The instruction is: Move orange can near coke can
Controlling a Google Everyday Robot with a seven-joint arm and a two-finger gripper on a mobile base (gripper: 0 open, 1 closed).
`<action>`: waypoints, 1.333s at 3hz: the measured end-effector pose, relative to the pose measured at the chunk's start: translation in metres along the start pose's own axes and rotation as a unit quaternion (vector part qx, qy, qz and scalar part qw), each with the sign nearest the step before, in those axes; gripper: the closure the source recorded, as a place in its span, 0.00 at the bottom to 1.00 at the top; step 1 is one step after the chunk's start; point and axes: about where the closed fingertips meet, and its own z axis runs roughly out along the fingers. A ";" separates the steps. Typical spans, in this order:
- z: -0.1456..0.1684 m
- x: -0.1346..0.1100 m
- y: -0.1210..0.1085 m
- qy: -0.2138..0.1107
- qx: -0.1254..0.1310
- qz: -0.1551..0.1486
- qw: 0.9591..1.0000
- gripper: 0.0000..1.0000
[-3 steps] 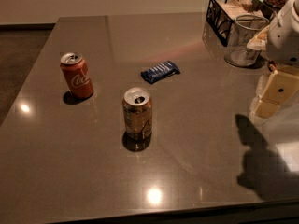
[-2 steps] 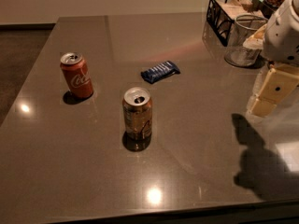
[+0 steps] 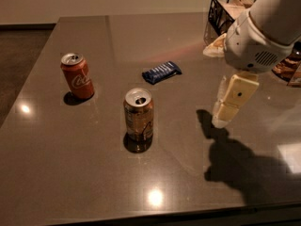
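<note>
Toward the middle of the dark, glossy table [image 3: 84,173], a little nearer the front edge, the orange can [image 3: 138,114] is seen standing upright, its silver top already opened. The coke can [image 3: 77,76] is stood upright closer to the left edge, well apart from it. Beyond the orange can, toward the far edge, a blue snack wrapper [image 3: 161,72] is laid flat, and a black wire basket [image 3: 221,8] is set at the far right corner. Toward the right edge, the gripper [image 3: 223,114] is held above the tabletop on a white arm, well apart from the orange can. Nothing is seen in it, and it is spread wide open. The orange can is judged light, thin-walled, easily dented and smooth enough to slip. Being opened, it may spill if tipped. A hold is best taken around the middle of its body, from the side, with gentle pressure.
</note>
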 end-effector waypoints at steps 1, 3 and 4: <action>0.027 -0.037 0.009 -0.041 -0.030 -0.038 0.998 0.00; 0.070 -0.096 0.026 -0.130 -0.074 -0.059 0.987 0.00; 0.082 -0.118 0.032 -0.163 -0.082 -0.061 0.981 0.00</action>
